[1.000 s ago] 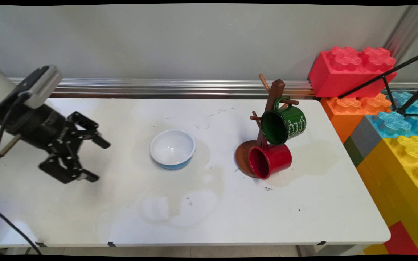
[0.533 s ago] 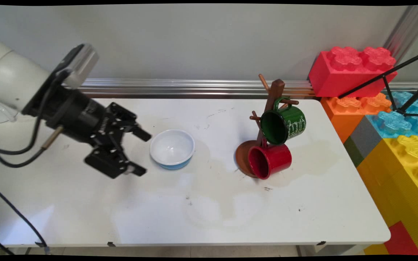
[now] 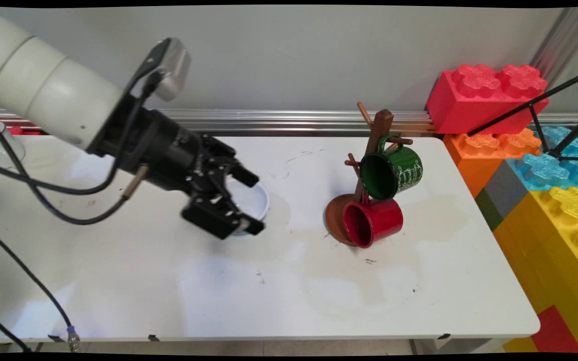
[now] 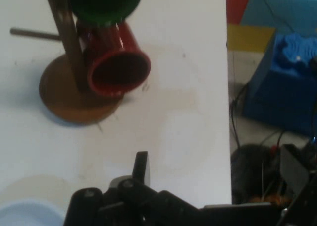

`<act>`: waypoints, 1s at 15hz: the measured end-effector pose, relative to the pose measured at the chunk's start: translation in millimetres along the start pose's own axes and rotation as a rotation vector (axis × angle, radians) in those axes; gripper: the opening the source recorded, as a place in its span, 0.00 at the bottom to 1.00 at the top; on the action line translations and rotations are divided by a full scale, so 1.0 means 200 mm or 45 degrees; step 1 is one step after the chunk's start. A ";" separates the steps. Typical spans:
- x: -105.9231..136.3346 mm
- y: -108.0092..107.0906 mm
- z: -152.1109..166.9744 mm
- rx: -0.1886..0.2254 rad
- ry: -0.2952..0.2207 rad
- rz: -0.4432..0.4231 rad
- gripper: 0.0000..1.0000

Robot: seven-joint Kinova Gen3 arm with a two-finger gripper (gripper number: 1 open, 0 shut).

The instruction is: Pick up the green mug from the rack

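Claw [image 3: 254, 203]: spread wide, released, grasping nothing. Its far finger [image 3: 245, 175] and near finger [image 3: 254, 226] stand well apart, both high above the bench. Neither finger touches the bowl. In the hand view one finger [image 4: 141, 167] rises at the bottom centre and the other shows at the right edge, confirming the wide gap.

Bowl: one, white inside with a blue outer wall, upright on the bench [image 3: 279, 281], left of centre. The claw hides its left part; it lies well below and to one side of the fingers.

Mug rack [image 3: 377, 135]: one, brown wood, a round base with an upright post and pegs, standing right of the bowl and well apart from the claw.

Mugs: two. The green mug [image 3: 392, 173] hangs by its handle from an upper peg, mouth turned to the near left. The red mug [image 3: 373, 221] sits just below it, mouth also to the near left, over the rack's base.

Large toy blocks [image 3: 487, 98]: a stack in red, orange, blue and yellow beyond the bench's right end.
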 end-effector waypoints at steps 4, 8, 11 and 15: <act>0.12 0.06 0.10 0.027 0.043 -0.085 1.00; 0.20 0.10 0.22 0.051 0.066 -0.189 1.00; 0.25 0.12 0.31 0.063 0.076 -0.254 1.00; 0.31 0.13 0.40 0.068 0.094 -0.309 1.00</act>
